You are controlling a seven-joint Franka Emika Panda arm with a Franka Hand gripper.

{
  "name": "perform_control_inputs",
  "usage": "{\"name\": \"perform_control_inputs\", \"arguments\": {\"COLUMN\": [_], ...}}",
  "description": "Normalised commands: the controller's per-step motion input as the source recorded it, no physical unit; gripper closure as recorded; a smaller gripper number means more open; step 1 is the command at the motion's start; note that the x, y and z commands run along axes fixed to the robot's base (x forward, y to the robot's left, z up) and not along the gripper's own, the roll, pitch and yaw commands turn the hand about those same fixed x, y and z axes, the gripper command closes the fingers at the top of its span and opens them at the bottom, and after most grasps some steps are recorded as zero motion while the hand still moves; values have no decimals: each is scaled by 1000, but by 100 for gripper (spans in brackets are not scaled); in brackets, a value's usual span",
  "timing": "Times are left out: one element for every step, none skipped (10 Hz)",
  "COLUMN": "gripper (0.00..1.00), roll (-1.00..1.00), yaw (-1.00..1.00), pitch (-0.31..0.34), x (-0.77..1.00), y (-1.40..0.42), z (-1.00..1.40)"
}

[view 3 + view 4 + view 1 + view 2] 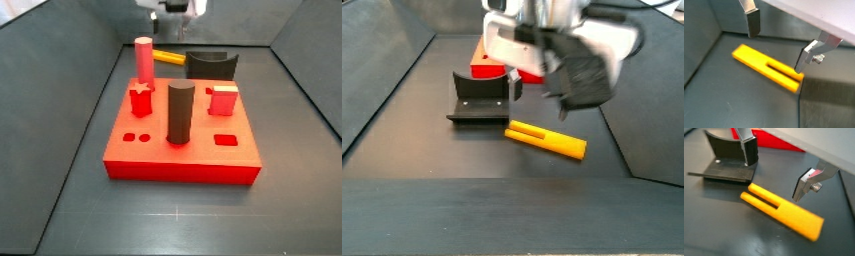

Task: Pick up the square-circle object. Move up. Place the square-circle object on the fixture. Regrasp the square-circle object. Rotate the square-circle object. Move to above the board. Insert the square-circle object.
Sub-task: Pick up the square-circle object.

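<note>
Board (181, 160) flat on dark floor, pink peg (143, 60), dark cylinder (179, 113), red cube (222, 100) standing on it. Fixture (481, 98) on floor just beyond board's far edge. Square-circle object (547, 140) flat on floor beside fixture, slotted end visible in both wrist views, untouched. Gripper (774, 170) hovers above rod, fingers (752, 23) spread apart, nothing between them.

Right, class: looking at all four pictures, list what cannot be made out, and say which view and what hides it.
1. In a side view, the pink peg hides part of the square-circle object.
2. In a side view, the hand and wrist block most of the board.
3. In a side view, the hand is cut off by the picture edge.
4. In a wrist view, the fixture is partly behind a finger.
</note>
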Motion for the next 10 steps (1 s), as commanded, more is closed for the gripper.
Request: {"name": "perform_control_inputs", "arguments": {"gripper": [0, 0, 0, 0, 0, 0, 0, 0, 0, 0], "roll": [-6, -23, -57, -90, -151, -183, -169, -131, -124, -120], "yaw": [-1000, -1000, -1000, -997, -926, -889, -889, -920, -934, -943], "pitch": [0, -14, -51, -80, -110, -99, -91, -67, -47, -37], "x": [0, 0, 0, 23, 83, 131, 137, 117, 94, 80], "y": [0, 0, 0, 0, 0, 0, 0, 0, 0, 0], "z": [-509, -451, -397, -346, -223, -69, -34, -66, -106, -129]}}
